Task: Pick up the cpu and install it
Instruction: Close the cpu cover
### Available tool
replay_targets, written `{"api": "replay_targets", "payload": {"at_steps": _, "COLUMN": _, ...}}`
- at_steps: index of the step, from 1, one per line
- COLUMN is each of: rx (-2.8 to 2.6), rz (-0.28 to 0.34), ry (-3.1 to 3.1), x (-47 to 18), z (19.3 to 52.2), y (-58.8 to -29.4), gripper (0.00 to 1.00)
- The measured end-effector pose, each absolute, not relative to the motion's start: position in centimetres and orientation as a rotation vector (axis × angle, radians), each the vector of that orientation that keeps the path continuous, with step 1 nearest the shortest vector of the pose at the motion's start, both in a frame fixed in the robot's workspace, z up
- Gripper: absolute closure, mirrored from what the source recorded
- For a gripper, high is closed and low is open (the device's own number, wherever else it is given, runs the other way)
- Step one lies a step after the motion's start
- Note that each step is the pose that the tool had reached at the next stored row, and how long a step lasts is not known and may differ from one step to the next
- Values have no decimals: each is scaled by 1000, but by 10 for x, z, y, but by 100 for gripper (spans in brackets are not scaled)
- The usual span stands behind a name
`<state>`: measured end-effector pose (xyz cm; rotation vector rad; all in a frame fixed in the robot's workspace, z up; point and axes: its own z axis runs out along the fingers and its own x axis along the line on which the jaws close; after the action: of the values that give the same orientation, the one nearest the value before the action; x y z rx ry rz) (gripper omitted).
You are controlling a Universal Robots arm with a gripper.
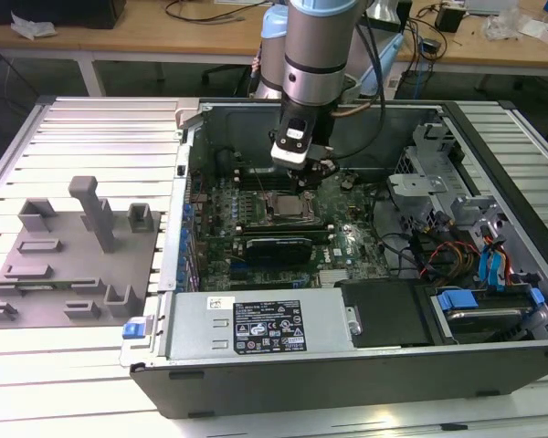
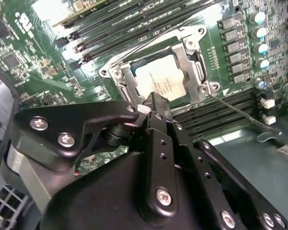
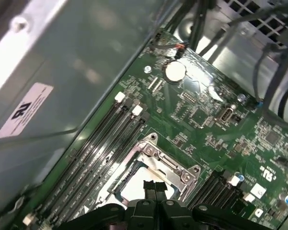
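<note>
cpu (image 2: pixel 159 76): in the second wrist view one edge lies under the tip of the pincer (image 2: pixel 154 101). In the first wrist view it is washed out by glare and partly behind the tips.
pincer body: cut off by the picture's edge in both wrist views.
socket frame (image 1: pixel 289 206): in the exterior view its 1 o'clock corner is hidden behind the pincer.
arm (image 1: pixel 315 46): cut off at 12 o'clock of the exterior view.
computer case (image 1: pixel 347 388): the 4 o'clock corner runs past the edge.
power supply label (image 1: pixel 269 327): print too small to read.
tabletop (image 1: pixel 91 128): runs off the exterior view at 9 and 6 o'clock.
case wall (image 3: pixel 72 62): blurred in the first wrist view.
</note>
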<state>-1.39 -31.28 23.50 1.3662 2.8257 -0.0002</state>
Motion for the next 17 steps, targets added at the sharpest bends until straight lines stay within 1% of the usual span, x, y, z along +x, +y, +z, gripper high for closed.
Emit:
{"api": "replay_targets", "payload": {"at_steps": 9, "rx": 1116, "rz": -22, "ry": 2963, "x": -15, "z": 234, "y": -313, "gripper": 89}}
{"api": "replay_targets", "payload": {"at_steps": 17, "rx": 855, "rz": -29, "ry": 3055, "x": -15, "z": 232, "y": -313, "gripper": 89}}
